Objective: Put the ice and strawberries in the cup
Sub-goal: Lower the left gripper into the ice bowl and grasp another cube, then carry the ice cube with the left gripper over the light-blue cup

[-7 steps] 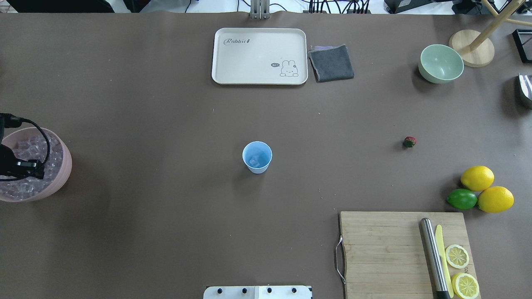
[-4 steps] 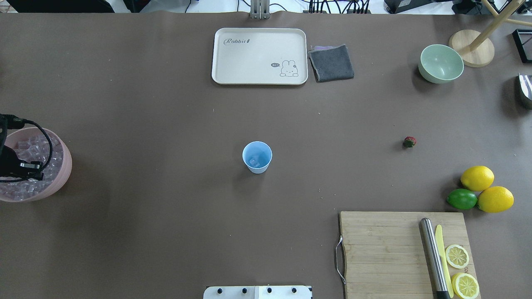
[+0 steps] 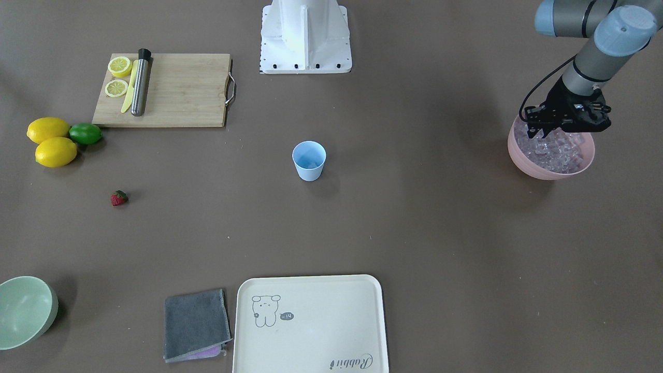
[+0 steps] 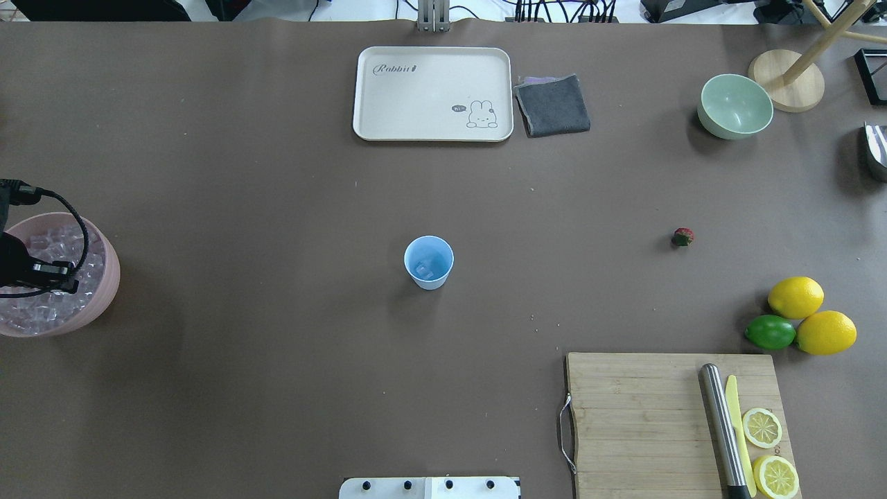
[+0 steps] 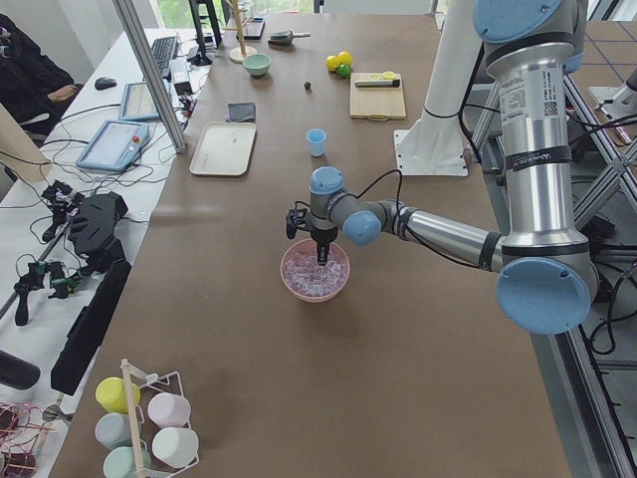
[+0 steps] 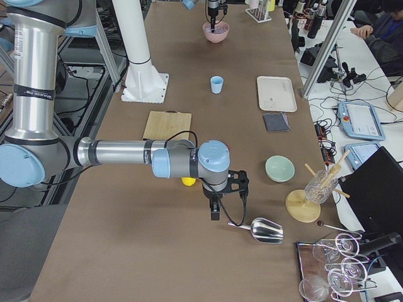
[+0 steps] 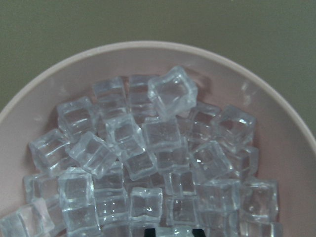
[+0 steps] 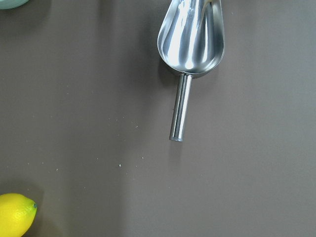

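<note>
- The small clear, glassy ice cubes (image 7: pixel 158 148) lie heaped loosely in the round pink bowl (image 3: pixel 523 160) at the table's end on the robot's left. At least one more cube seems to lie inside the small light blue plastic cup (image 4: pixel 429 262) at mid-table.
- The left gripper (image 5: pixel 319 254) hangs over the pile, pointing down into it. Its tips show only at the bottom edge of the wrist view, slightly apart with a cube between them. Whether they press on that cube cannot be told.
- The cubes are probably light, hard and slick. A pinch across two flat opposite faces should hold best, while a corner grip would likely squirt a cube out. A top cube is easiest, since neighbours shift when nudged.
- The small red strawberry (image 4: pixel 682 237) with its green cap lies alone on the bare table, well apart from the cup, on the robot's right. It looks light and is best taken gently across its widest part.
- The right gripper (image 6: pixel 215 216) hovers near a shiny metal scoop (image 8: pixel 190 44); its jaw state cannot be told.
</note>
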